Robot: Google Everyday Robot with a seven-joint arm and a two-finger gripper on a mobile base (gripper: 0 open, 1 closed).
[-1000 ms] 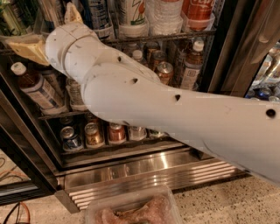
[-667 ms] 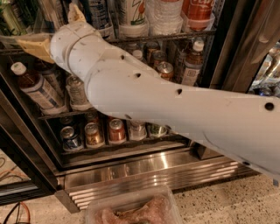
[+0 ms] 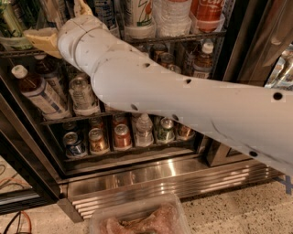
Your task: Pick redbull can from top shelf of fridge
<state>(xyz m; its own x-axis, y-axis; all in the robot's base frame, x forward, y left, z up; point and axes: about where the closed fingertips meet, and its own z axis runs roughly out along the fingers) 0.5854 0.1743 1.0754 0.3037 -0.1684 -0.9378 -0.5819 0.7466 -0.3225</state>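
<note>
My gripper (image 3: 60, 22) is at the upper left, reaching into the fridge (image 3: 160, 178) at the level of the top shelf (image 3: 183, 37). Its two tan fingers are spread apart, one pointing left (image 3: 41, 40) and one pointing up (image 3: 82, 7), with nothing seen between them. The white arm crosses the whole view from the lower right and hides much of the shelf. A slim blue and white container (image 3: 105, 11) stands just right of the gripper; I cannot tell if it is the redbull can. Clear plastic holders (image 3: 174, 27) hold tall bottles.
Bottles stand on the middle rack (image 3: 41, 93). Short cans (image 3: 122, 136) line the lowest rack. The black door frame (image 3: 242, 41) stands at the right. A clear plastic tub (image 3: 137, 219) sits on the speckled floor in front of the steel grille.
The gripper and wrist have moved a little to the right, further in at the top shelf. The fingers stay spread.
</note>
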